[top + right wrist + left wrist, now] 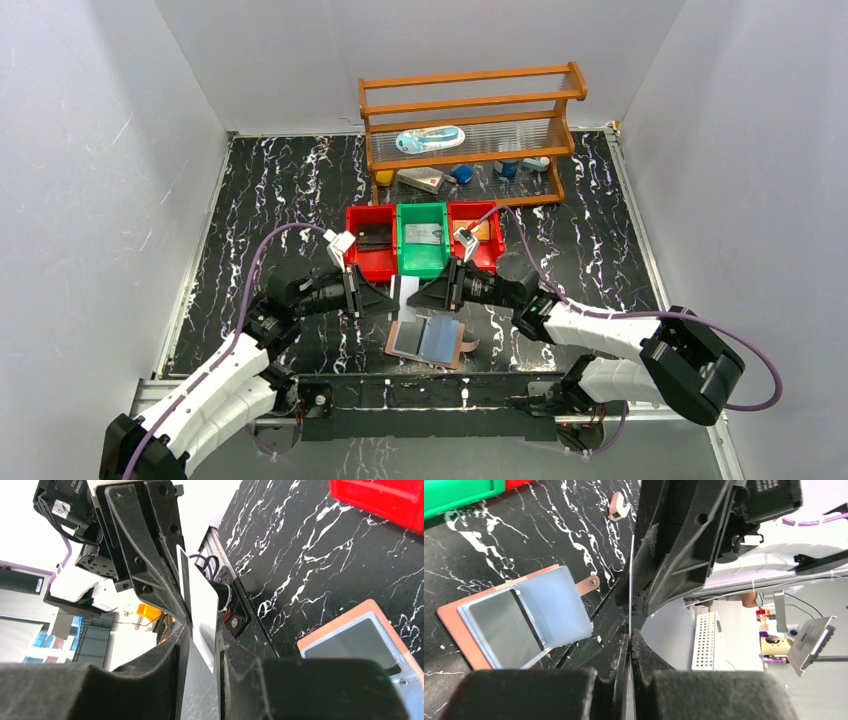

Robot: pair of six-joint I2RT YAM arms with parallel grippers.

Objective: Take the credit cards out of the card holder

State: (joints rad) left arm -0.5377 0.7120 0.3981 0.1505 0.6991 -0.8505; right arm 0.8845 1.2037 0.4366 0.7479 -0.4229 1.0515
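Three bins (two red (372, 264), one green (422, 266)), four credit cards (425, 234), one card holder (430, 340), one rack (470, 75)

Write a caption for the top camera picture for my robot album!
The left end effector and right end effector meet at a pale credit card by the open card holder.

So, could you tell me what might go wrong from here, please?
The silver card sits in mid-air between both arms' jaws; if either pulls unevenly, it could bend or slip. Dropped here, it would land by the open card holder, short of the bins. The jaws nearly touch, so they might collide.
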